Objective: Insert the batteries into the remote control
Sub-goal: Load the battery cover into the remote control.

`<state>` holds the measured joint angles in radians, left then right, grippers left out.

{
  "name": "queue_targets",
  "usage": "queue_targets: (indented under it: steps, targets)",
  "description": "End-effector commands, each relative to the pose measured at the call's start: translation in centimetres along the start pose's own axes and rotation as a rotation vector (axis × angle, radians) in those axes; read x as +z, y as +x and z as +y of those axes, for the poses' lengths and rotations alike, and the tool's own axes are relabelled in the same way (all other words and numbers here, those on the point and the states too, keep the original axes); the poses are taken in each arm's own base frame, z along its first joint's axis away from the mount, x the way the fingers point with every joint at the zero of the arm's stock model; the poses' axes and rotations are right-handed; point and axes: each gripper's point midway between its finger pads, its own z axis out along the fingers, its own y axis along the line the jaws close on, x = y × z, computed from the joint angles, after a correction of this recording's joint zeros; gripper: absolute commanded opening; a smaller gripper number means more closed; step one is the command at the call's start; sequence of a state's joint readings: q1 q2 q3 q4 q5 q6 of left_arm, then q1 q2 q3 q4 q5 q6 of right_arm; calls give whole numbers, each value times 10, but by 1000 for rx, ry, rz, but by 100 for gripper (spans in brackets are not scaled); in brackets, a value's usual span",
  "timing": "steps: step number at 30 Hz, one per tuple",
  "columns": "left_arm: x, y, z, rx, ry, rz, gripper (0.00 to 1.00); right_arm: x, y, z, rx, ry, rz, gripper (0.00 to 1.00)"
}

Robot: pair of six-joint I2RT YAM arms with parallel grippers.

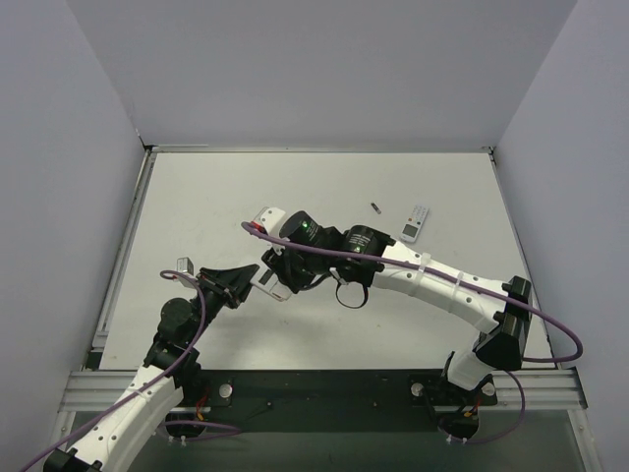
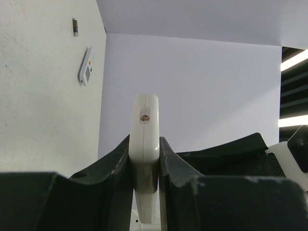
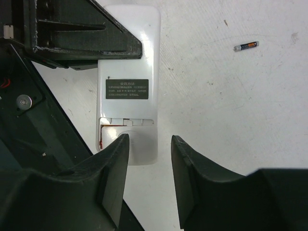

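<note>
Fingers of left gripper point(image 2: 146, 144) clamped on remote point(image 3: 129, 62), near the middle of the table point(image 1: 197, 206). Left wrist view gives only its white end. Right wrist view gives the labelled back, with right gripper point(image 3: 149, 140) fingers apart over the lower end. Beyond lie a white-faced remote point(image 1: 416, 223) and a dark cylinder point(image 3: 245, 46).

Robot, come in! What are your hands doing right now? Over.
Left gripper shut on remote control, white back showing. Right gripper open over its battery end. Nothing blocking; dark battery lies well aside.
</note>
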<state>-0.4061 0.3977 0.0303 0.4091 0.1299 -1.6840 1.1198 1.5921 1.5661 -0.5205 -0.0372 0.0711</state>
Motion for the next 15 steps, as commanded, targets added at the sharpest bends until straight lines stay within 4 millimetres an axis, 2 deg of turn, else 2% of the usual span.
queue_targets:
  steps: [1,15]
  targets:
    - [-10,-6,57,-25,-70,-17,0,-7,1,-2,9,3,-17,34]
    - [-10,-7,55,-31,-64,-19,0,-2,6,6,11,-42,3,23]
